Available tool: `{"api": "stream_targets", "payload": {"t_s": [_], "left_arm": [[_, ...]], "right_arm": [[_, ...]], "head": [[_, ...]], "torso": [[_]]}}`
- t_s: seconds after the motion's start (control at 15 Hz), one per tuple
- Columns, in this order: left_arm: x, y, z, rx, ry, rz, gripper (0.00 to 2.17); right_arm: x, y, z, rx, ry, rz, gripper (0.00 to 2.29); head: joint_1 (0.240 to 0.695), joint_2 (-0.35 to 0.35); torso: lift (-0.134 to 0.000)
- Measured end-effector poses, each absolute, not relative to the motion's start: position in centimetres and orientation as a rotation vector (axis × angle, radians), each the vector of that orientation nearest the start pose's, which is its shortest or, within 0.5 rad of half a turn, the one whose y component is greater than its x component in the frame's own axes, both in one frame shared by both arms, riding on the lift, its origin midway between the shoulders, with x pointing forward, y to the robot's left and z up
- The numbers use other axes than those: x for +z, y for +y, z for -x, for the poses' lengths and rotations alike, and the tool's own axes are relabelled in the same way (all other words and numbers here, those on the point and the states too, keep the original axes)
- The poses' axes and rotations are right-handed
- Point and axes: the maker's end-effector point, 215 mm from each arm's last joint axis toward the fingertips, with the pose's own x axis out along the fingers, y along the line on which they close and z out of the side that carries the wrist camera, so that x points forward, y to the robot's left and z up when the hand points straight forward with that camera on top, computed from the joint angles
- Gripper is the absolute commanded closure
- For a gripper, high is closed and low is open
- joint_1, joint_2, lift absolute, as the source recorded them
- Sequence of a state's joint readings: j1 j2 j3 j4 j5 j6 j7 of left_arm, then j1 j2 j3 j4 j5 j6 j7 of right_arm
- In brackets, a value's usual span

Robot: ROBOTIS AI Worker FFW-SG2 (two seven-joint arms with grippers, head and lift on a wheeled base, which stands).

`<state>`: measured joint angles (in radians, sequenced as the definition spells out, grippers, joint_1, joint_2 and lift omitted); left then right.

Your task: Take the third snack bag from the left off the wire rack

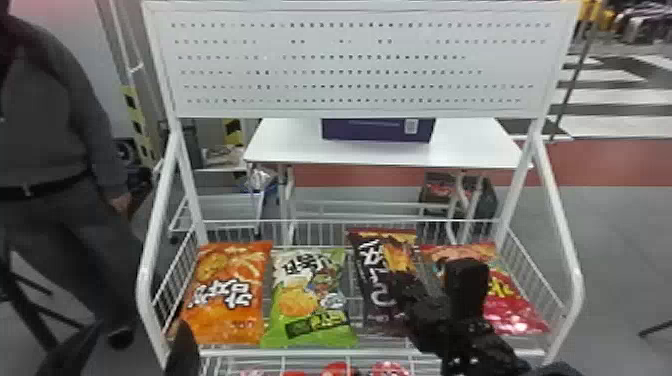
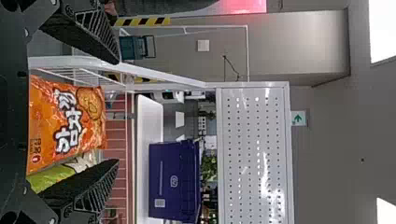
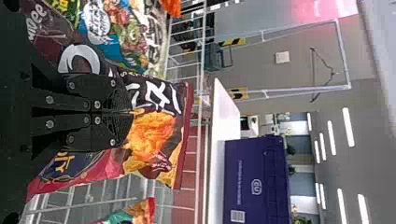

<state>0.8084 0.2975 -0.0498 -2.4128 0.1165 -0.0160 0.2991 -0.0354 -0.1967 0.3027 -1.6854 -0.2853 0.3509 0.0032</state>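
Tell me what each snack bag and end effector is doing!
Orange snack bag: lying flat.
Green snack bag: lying flat.
Dark brown snack bag: pinched near one edge.
Right end effector: shut on that bag.
Red snack bag: lying flat.
Left end effector: open, holding nothing.

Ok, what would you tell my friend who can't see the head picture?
Four snack bags lie side by side in a white wire rack: orange bag, green bag, dark brown bag, red bag. The right arm's end effector hangs close by the dark brown bag, third from the left.

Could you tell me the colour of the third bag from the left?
The third snack bag is dark brown with white lettering, clearest in right wrist view.
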Motion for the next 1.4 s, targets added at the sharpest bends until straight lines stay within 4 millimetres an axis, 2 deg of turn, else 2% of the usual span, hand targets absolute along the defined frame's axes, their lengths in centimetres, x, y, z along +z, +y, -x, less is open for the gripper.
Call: {"api": "stream_targets", "payload": {"t_s": [0.27,0.47,0.6,0.8,1.0,1.2,1.4], "left_arm": [[-25.7,24.3,-36.8,0.045,-0.037,-0.042,0.14],[-25.7,24.3,-36.8,0.048,-0.037,-0.042,0.14],[-25.7,24.4,-36.9,0.05,-0.039,-0.044,0.14],[-25.5,24.4,-37.0,0.047,-0.044,-0.044,0.14],[-25.4,24.3,-37.2,0.043,-0.046,-0.043,0.14],[-25.4,24.3,-37.2,0.043,-0.047,-0.044,0.14],[-25.6,24.5,-37.2,0.048,-0.043,-0.045,0.14]], "right_arm": [[-35.1,-11.8,-54.3,0.331,0.237,-0.042,2.25],[-34.0,-15.4,-50.9,0.273,0.257,0.009,2.25],[-33.4,-18.6,-48.1,0.242,0.238,0.023,2.25],[-31.6,-23.1,-45.1,0.207,0.168,0.003,2.25],[-29.9,-26.4,-43.0,0.174,0.116,-0.012,2.25],[-29.0,-28.8,-41.9,0.145,0.097,-0.016,2.25],[-28.4,-29.6,-41.4,0.136,0.084,-0.016,2.25]], "head": [[0.499,0.0],[0.499,0.0],[0.499,0.0],[0.499,0.0],[0.499,0.0],[0.499,0.0],[0.499,0.0]], "torso": [[0.0],[0.0],[0.0],[0.0],[0.0],[0.0],[0.0]]}}
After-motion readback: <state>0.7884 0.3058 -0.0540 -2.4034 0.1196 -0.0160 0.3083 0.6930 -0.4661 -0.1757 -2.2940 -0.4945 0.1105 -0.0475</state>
